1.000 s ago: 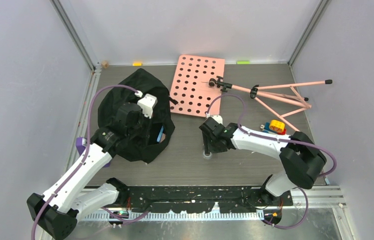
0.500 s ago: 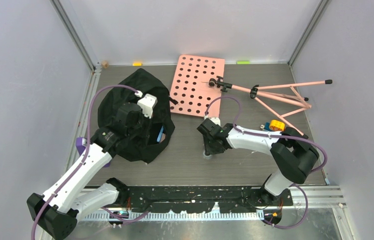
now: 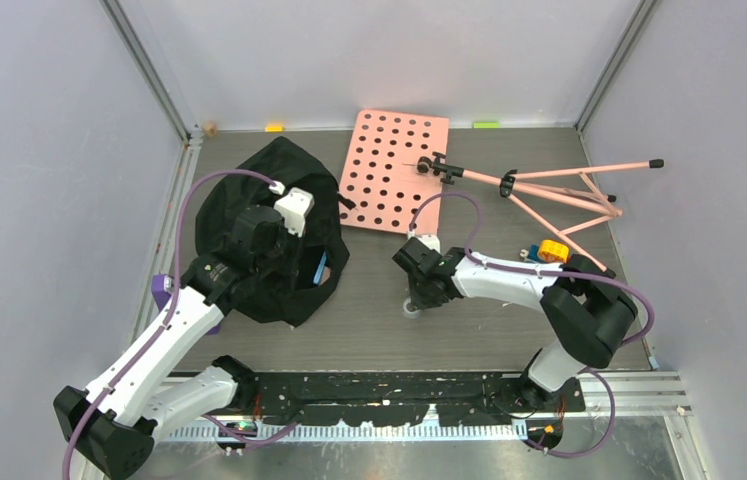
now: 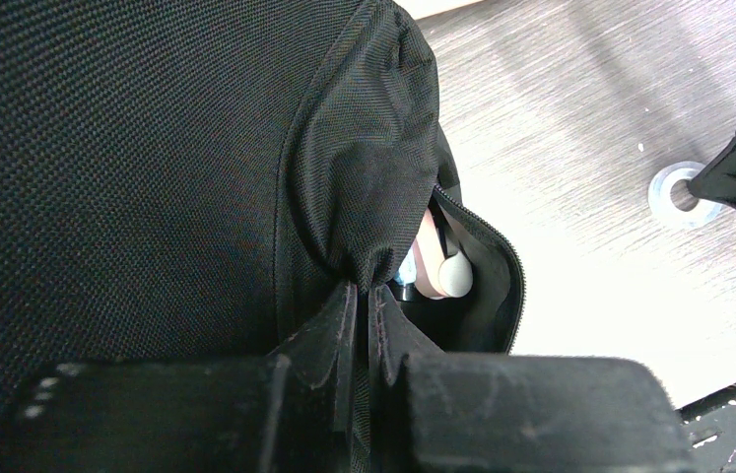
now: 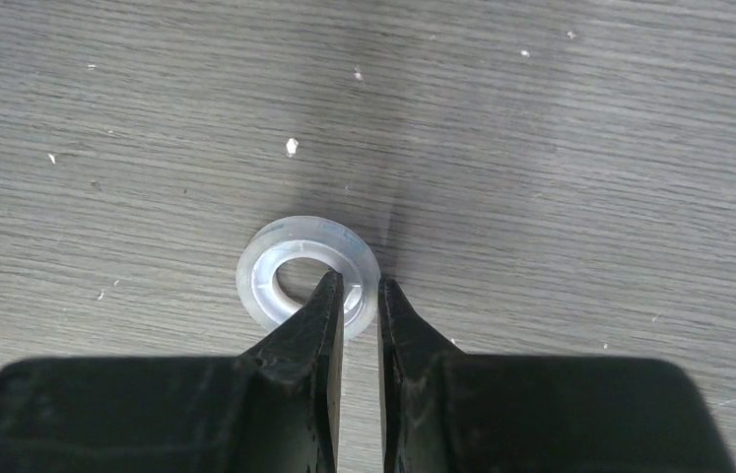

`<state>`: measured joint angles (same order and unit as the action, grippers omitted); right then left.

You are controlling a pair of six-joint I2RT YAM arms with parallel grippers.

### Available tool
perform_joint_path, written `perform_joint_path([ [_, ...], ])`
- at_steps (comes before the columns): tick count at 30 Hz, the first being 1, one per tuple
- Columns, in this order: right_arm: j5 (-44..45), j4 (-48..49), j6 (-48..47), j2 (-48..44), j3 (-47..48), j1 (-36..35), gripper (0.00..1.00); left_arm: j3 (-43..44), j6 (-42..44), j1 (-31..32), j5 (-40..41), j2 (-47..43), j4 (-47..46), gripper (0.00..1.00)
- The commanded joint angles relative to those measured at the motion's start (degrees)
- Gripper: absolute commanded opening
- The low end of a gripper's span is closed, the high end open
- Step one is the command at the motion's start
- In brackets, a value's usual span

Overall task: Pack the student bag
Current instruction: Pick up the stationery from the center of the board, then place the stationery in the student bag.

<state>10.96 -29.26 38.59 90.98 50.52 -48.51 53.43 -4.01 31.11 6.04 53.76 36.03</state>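
1. The student bag [image 3: 279,158] lies at centre left of the top view on the tabletop [image 3: 489,330]. Its zip opening [image 4: 487,296] faces right, toward the other arm.
2. The left gripper [image 4: 362,305] is clamped on a fold of bag fabric at the edge of the opening and holds the mouth apart. A pale pink-white item [image 4: 442,268] shows inside.
3. The right gripper [image 5: 356,291] is at the middle of the top view, pointing down at a clear tape roll [image 5: 275,258] that lies flat, hole up.
4. Its jaws are almost together and straddle the ring's right wall, one tip in the hole and one outside. It looks pinched, with the roll not yet lifted.
5. Key relation: the bag mouth is to the left of the tape roll, near it, with bare tabletop between them. The right arm is the nearer one to the roll.
6. Likely next: lift the roll, carry it left and drop it into the held-open mouth. A thin wall grip could slip.
7. A pink perforated board [image 3: 394,170] and a pink stand [image 3: 549,185] lie at the upper right, unpacked.
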Motion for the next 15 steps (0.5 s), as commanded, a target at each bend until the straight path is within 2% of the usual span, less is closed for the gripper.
perform_joint_path([
  [1,2.3,-3.3,0.5,-3.7,2.4,0.1,0.1,0.4,0.4,-0.1,1.6,-1.2,-1.3,0.0],
  [8,3.2,-7.7,-0.5,-7.4,9.0,-0.5,0.1,0.4,0.4,-0.1,1.5,-1.7,-1.2,0.0],
  [15,2.2,-8.6,-1.8,-3.4,20.1,-3.5,0.1,0.4,0.2,-0.1,0.2,-1.7,-1.3,0.0],
])
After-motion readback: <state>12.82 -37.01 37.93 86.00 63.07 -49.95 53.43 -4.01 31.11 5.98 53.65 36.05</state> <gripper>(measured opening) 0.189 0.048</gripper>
